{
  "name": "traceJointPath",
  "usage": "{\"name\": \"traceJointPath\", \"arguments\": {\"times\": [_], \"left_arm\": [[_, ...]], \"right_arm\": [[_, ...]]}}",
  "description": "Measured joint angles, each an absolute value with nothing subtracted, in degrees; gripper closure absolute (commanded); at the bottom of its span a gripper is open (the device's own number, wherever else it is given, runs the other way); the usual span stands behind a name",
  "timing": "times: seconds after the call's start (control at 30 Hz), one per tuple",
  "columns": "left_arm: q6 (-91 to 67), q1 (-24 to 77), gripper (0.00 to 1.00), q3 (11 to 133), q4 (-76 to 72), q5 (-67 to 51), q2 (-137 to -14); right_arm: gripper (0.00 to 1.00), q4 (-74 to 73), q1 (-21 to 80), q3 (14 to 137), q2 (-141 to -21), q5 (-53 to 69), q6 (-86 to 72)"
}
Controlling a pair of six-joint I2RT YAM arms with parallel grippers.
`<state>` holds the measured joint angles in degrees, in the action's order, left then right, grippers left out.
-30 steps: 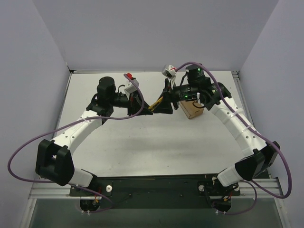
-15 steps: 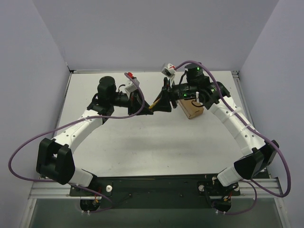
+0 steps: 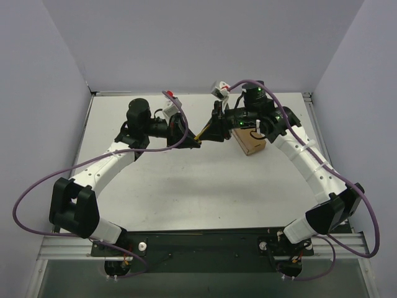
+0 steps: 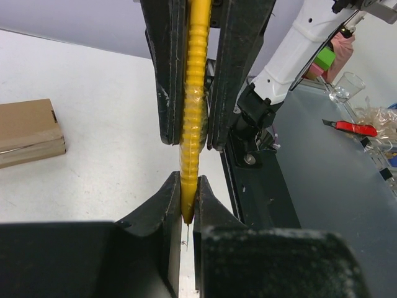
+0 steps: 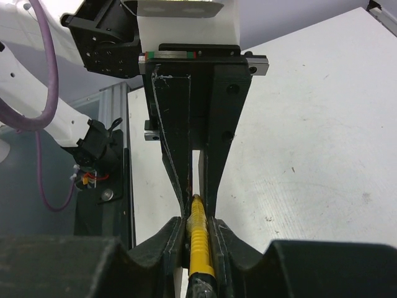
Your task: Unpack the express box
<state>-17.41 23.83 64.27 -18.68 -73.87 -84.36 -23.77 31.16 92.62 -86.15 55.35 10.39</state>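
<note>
The express box [image 3: 251, 143], plain brown cardboard with its lid shut, lies on the table under my right wrist; it also shows at the left of the left wrist view [image 4: 28, 131]. A slim yellow utility knife [image 3: 201, 133] is held in the air between both grippers, left of the box. My left gripper [image 3: 195, 141] is shut on the knife's pointed end [image 4: 189, 198], where a thin blade tip pokes out. My right gripper [image 3: 209, 131] is shut on the ribbed yellow handle [image 5: 200, 239]. The two grippers face each other tip to tip.
The white table [image 3: 186, 186] has grey walls on three sides. A red-handled tool [image 4: 350, 127] and clutter lie on the dark surface beyond the table edge. The black base rail [image 3: 198, 239] runs along the near edge.
The right gripper has shifted slightly toward the back of the table. The left wrist has tilted a little. The box has not moved.
</note>
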Motion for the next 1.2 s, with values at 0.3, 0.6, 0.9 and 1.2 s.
{"name": "traceJointPath", "arguments": {"times": [0.3, 0.6, 0.9, 1.2], "left_arm": [[-16.75, 23.51, 0.48, 64.42, -18.44, -64.12, -84.47], [-13.98, 20.69, 0.52, 63.96, -14.09, -47.92, -85.14], [-1.23, 20.69, 0.56, 66.30, 0.27, -43.88, -88.62], [12.73, 20.47, 0.58, 69.34, 11.75, -39.77, -92.95]], "right_arm": [[1.00, -21.85, 28.80, 92.29, -86.15, 49.15, 6.46], [1.00, -17.98, 12.16, 84.64, -85.54, 31.05, 6.24], [1.00, -8.93, 2.09, 81.12, -95.46, 17.23, 17.28], [1.00, -6.50, 0.27, 84.09, -108.77, 16.34, 20.67]]}}
